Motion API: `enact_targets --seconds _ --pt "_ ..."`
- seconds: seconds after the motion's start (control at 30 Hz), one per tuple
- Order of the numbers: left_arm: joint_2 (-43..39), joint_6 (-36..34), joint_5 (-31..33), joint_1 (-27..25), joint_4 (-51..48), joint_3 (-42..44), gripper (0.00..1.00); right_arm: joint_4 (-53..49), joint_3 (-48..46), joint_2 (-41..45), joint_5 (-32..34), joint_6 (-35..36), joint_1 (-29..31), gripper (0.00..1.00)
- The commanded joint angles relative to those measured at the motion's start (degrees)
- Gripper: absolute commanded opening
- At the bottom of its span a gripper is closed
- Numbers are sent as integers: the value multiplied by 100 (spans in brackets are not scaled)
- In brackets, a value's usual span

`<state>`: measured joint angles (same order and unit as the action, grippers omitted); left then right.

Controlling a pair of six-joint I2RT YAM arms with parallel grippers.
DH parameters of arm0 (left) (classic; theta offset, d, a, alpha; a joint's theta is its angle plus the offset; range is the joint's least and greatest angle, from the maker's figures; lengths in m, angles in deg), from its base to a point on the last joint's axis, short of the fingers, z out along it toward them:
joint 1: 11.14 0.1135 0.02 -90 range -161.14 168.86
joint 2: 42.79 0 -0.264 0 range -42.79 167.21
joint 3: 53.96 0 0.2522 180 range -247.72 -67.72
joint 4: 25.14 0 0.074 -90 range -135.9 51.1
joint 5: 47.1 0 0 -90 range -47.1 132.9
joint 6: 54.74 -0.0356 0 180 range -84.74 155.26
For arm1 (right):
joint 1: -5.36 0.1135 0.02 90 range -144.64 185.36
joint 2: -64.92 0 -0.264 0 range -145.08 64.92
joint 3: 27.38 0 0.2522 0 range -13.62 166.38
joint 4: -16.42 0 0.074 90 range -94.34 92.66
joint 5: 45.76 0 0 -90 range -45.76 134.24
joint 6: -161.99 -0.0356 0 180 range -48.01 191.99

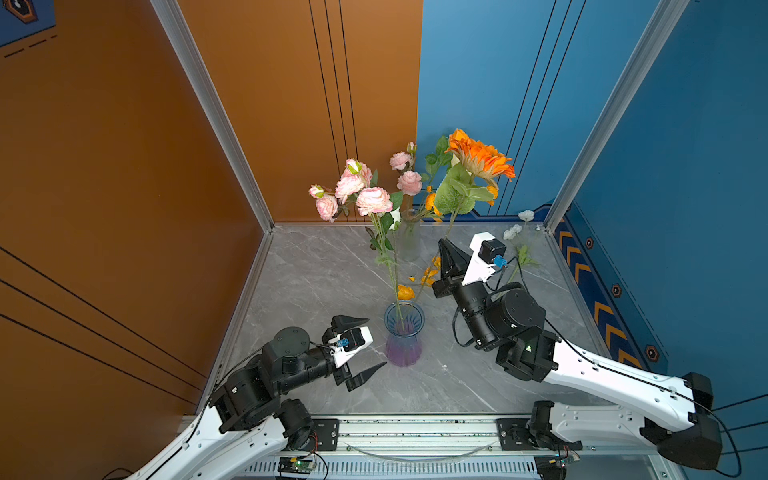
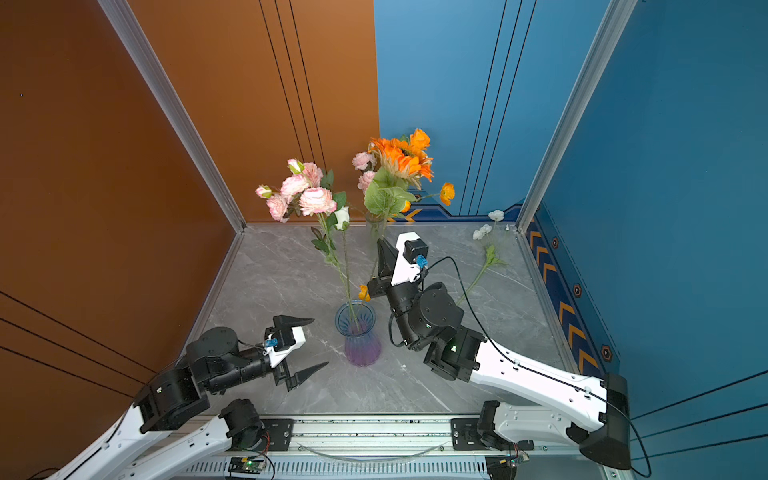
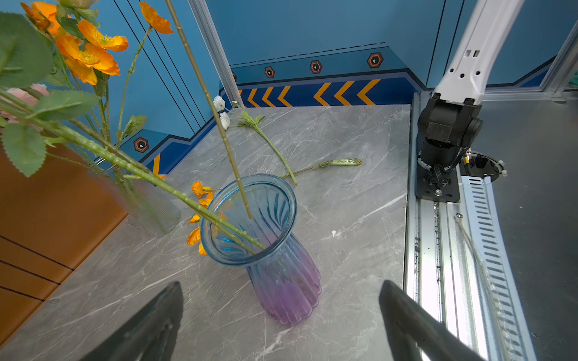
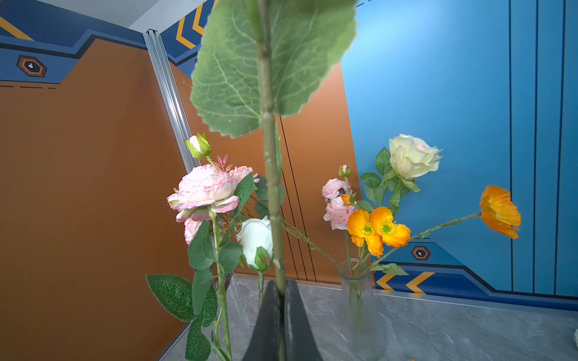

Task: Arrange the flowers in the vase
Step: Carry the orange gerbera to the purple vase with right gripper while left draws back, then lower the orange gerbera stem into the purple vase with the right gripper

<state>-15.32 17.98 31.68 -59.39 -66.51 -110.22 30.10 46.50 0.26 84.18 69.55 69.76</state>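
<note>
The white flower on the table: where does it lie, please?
In both top views the white flower lies flat in the far right corner, beyond the right gripper.

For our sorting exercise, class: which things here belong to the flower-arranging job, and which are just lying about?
Job: large orange long-stemmed flower in the shut right gripper; blue-to-purple ribbed glass vase; pink-bloomed leafy stems in it; loose white-bloomed stem.
Lying about: silver slotted metal rail; small green circuit board.

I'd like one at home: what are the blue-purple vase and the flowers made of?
The vase looks like glossy tinted glass, ribbed: stems show through its wall. The flowers look artificial, probably fabric petals and leaves on matte plastic stems, judging by crinkled petal edges and moulded stem knobs; not certain.
</note>
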Motion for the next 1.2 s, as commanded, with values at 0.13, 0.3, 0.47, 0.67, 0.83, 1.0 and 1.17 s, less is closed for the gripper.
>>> enact_targets --seconds 0.13,0.3,0.47,0.67,0.83,1.0,1.17 --pt "68 93 -281 131 101 4 98 783 -756 -339 273 -368 213 0" --pt "110 108 -339 167 106 -8 98 1614 -1292 -607 617 -214 513 0" --pt "101 124 -401 202 144 9 98 1289 -1490 -692 708 -708 565 0" --pt "117 145 -447 237 138 14 98 1256 -1821 -877 871 -1172 609 0" --pt "104 146 -457 239 143 13 98 832 -1829 -945 818 -1386 620 0" --pt "97 155 -469 244 160 17 98 392 -1852 -871 778 -1656 637 10" --pt "123 174 -514 255 179 22 98 198 -1933 -730 769 -1753 657 19"
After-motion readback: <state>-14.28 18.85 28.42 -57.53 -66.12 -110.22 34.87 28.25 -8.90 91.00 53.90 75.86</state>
